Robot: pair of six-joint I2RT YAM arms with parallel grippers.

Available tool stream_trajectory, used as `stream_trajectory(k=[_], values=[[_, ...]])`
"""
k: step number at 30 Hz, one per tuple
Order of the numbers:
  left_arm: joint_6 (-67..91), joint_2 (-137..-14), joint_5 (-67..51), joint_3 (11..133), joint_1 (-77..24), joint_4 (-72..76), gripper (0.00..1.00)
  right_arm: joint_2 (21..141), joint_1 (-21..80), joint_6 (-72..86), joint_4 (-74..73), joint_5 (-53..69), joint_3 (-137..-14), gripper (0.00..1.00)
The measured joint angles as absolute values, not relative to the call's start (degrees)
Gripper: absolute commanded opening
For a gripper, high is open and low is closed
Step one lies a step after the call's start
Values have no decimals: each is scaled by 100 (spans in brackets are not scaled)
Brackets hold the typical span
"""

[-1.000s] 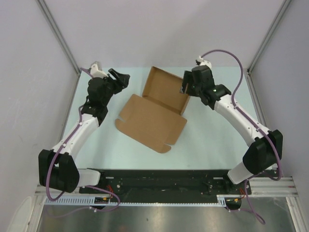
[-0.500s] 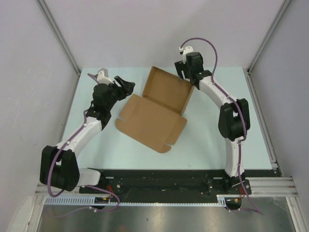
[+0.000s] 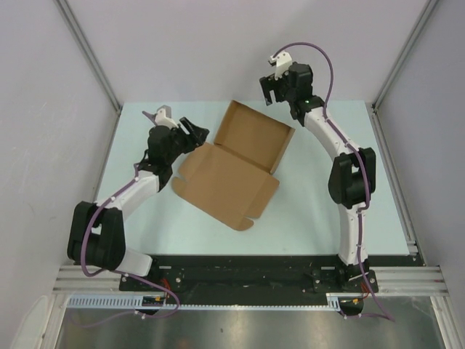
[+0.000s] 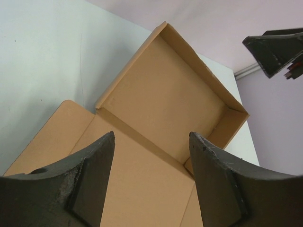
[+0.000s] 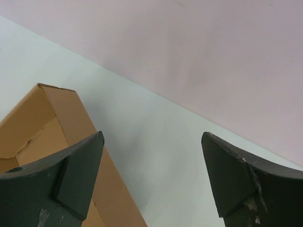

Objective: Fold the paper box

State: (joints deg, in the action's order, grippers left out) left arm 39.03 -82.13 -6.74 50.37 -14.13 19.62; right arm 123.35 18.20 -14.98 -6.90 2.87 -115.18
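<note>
At the left of the top view, the left end effector sits with its jaws apart and nothing clamped, just beside the left edge of the paper box. A sideways nudge from there would likely skate the light cardboard across the smooth surface rather than bend a crease, since nothing pins it.

The box lies open at centre frame. Its tray half has walls raised toward the upper right, and its lid panel lies flat toward the lower left. Those walls look loosely set and could spring back down.

At the upper right, the right end effector hangs with its jaws spread wide and empty, apart from the tray's far corner. Coming down onto the wall could buckle it.
</note>
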Motion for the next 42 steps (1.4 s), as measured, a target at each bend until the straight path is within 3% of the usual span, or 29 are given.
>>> stream_trajectory(k=[12, 14, 18, 25, 28, 35, 38, 42], values=[[3903, -8243, -751, 5037, -1431, 2012, 69, 12661, 2209, -1898, -1072, 1063, -11701, 86], [3903, -8243, -770, 5037, -1450, 2010, 69, 12722, 2296, -1979, -1149, 1079, -11701, 80], [3903, -8243, -770, 5037, -1476, 2008, 69, 12816, 2449, -2117, -1238, 1079, -11699, 54], [3898, -8219, -768, 5037, -1476, 2003, 69, 12999, 2432, -2150, -1251, 974, -11629, 50], [3896, -8206, -768, 5037, -1476, 2005, 69, 13041, 2390, -2150, -1234, 919, -11531, 44], [3898, -8204, -768, 5037, -1479, 2003, 68, 13065, 2283, -2078, -1216, 786, -11421, 20], [3898, -8195, -766, 5037, -1485, 2001, 68, 13065, 2263, -2012, -1205, 694, -11421, 0], [3898, -8123, -749, 5037, -1522, 1957, 68, 13056, 2287, -1907, -1278, 526, -11367, 0]])
